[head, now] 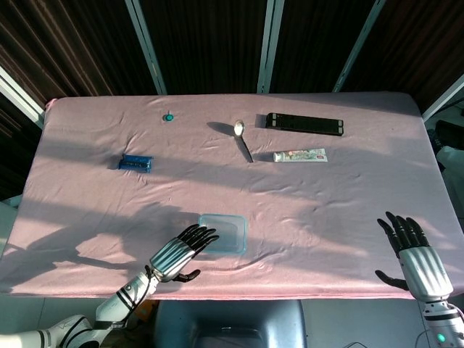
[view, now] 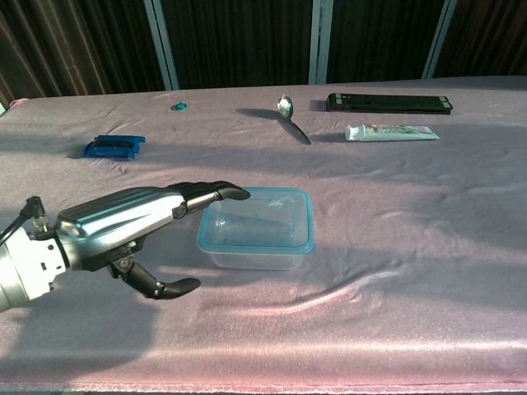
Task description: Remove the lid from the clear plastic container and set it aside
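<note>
Chest view shows the clear plastic container [view: 257, 230] sitting near the front edge of the bench [view: 412, 247], which is covered in a wrinkled pink cloth. Its lid [view: 280, 197], clear with a teal rim, is still seated on top. The left hand [view: 132, 226] hangs just left of the container with its fingers [view: 210, 196] stretched out together toward the lid's left edge and the thumb dropped well below them, so the hand is spread and holds nothing. Whether the fingertips actually touch the lid cannot be told from either view.

From the head view, the same left hand [head: 177, 255] lies beside the container [head: 223, 233], dark fingertips reaching its left edge. The right hand [head: 413, 250] is well apart at the bench's front-right corner, palm-back up, fingers fanned apart and empty.

Further back on the bench lie a small blue box-like object [head: 135, 162] at the left, a tiny teal cap-like thing [head: 168, 117] beyond it, a metal spoon [head: 243, 139] near the middle, a tube of toothpaste [head: 300, 155] to its right, and a long black bar-shaped device [head: 304, 124] behind the tube. Strong sunlight throws long shadows across the cloth.
</note>
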`<act>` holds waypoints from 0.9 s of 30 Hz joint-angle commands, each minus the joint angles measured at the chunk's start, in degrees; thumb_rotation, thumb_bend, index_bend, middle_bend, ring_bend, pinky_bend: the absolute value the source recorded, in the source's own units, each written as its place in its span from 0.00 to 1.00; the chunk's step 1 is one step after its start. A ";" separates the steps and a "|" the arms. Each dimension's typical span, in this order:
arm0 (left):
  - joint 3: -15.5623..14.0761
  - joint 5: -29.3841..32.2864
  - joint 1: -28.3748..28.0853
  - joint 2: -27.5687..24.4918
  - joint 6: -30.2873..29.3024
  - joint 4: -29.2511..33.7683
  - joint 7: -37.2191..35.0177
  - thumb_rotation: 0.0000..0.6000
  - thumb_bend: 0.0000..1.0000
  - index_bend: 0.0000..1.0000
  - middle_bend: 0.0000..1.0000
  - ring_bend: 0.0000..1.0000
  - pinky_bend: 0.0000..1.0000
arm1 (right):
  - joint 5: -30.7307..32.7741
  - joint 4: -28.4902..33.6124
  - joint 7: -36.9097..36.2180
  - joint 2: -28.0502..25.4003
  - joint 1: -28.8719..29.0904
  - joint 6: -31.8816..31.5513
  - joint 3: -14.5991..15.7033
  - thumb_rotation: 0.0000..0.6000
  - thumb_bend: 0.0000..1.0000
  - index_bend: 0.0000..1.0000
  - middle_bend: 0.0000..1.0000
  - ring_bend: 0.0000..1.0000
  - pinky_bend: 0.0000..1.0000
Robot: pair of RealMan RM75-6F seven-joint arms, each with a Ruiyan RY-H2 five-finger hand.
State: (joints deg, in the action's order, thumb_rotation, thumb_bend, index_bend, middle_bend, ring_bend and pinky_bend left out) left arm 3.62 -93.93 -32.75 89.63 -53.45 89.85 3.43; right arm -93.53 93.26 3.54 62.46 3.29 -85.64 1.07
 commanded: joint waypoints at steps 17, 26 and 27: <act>3.48 8.61 -7.01 6.59 4.21 -8.37 4.85 1.00 0.29 0.00 0.00 0.00 0.00 | 0.49 0.20 -0.91 -0.83 -0.19 -0.17 -0.23 1.00 0.18 0.00 0.00 0.00 0.00; 3.85 12.60 -9.26 7.15 6.87 -9.64 5.87 1.00 0.28 0.00 0.00 0.00 0.00 | 0.81 0.39 -0.14 -0.67 -0.01 0.54 -0.23 1.00 0.18 0.00 0.00 0.00 0.00; 3.91 12.89 -9.44 7.41 6.91 -9.91 6.08 1.00 0.28 0.00 0.00 0.00 0.00 | 0.83 0.41 -0.03 -0.63 0.02 0.63 -0.21 1.00 0.18 0.00 0.00 0.00 0.00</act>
State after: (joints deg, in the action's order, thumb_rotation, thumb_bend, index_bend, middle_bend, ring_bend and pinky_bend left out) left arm 7.42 -81.37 -41.90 96.78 -46.77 80.23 9.25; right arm -92.72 93.65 3.51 61.82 3.29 -85.03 0.85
